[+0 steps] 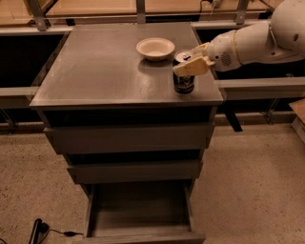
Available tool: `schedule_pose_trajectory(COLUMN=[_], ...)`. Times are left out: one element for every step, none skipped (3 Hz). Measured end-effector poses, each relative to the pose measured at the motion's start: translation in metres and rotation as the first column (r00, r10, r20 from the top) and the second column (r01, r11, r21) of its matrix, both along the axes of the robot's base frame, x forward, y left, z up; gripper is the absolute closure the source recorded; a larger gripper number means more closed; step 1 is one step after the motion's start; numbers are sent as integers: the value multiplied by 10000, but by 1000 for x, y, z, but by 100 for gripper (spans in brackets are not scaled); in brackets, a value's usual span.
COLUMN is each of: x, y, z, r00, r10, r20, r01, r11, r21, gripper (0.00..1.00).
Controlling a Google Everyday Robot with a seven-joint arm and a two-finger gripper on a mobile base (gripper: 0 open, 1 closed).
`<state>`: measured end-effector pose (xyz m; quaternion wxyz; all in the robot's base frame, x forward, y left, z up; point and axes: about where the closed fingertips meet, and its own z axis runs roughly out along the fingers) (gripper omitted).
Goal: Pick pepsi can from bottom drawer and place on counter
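The pepsi can [183, 82], dark blue with a silver top, stands upright over the right part of the grey counter [105, 66], at or just above its surface. My gripper [189, 61] reaches in from the right and is shut on the can's upper part, cream fingers [191, 67] on either side of the rim. The bottom drawer [139, 214] is pulled out at the foot of the cabinet and shows an empty grey inside.
A cream bowl [155, 48] sits on the counter just behind and left of the can. Two upper grey drawers [128, 138] are pushed in. Pale wooden tabletops with metal rails [95, 7] run behind. A black cable [40, 231] lies on the floor at lower left.
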<state>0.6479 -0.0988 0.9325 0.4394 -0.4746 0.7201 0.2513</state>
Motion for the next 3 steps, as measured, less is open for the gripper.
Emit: schedule_pose_trajectory(x=[31,48,48], y=[-3,-9,-6], z=[-8,-17,-18], r00=[9867,9653,9648], r10=[-984,-1468,-1421], r20=[-1296,-2159,-2212], r01=[1049,1725,1687], r11=[9935,9793,9799], r21=[440,1055,1063], gripper=[83,59,36])
